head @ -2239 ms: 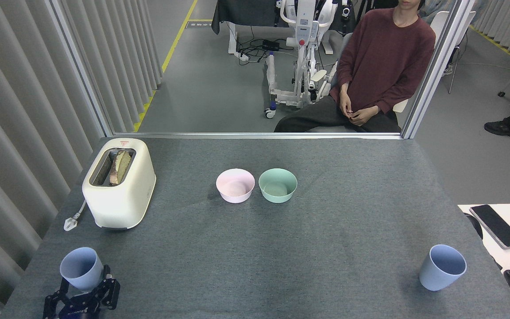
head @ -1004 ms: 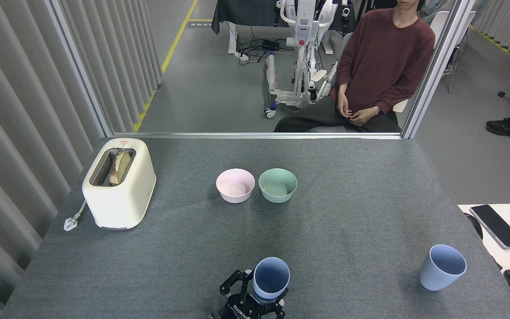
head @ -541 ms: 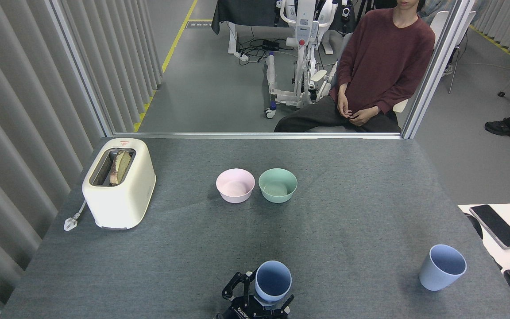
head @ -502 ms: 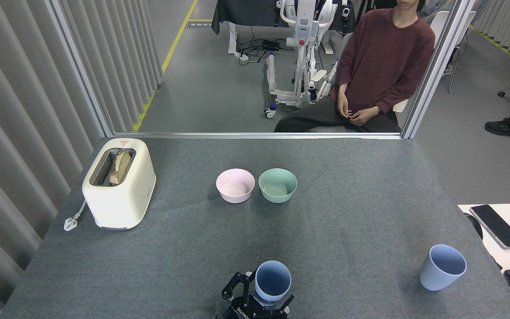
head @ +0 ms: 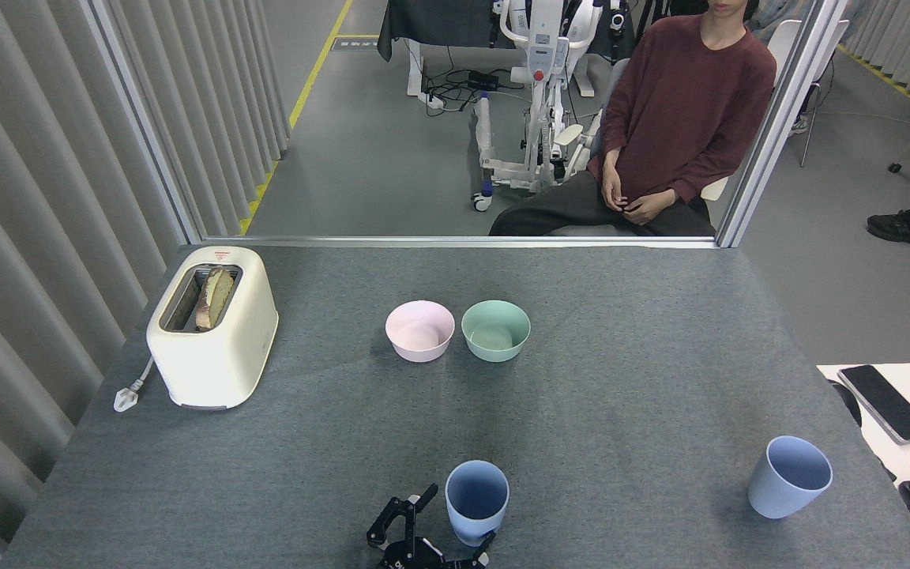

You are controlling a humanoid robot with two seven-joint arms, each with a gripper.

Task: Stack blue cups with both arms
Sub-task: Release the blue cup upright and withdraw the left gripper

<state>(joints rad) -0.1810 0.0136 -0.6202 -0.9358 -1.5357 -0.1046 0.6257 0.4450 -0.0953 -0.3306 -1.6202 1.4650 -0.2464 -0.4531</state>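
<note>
One blue cup (head: 476, 499) stands upright near the table's front edge, about mid-width. My left gripper (head: 441, 534) is low in front of it at the bottom edge of the head view. Its black fingers (head: 396, 514) are spread open around the cup's base, and I cannot tell whether they touch the wall. Most of the gripper is cut off by the frame. The other blue cup (head: 789, 476) stands upright at the front right of the table, alone. My right gripper is out of view.
A cream toaster (head: 212, 325) with bread in it stands at the left, its plug on the table. A pink bowl (head: 419, 330) and a mint green bowl (head: 495, 330) sit side by side mid-table. A person sits beyond the far edge. A phone and a keyboard lie on a white desk at the right.
The left gripper carried the blue cup from the front left corner to the front centre. Since half a second ago its fingers have spread and it has dropped lower and leftward.
</note>
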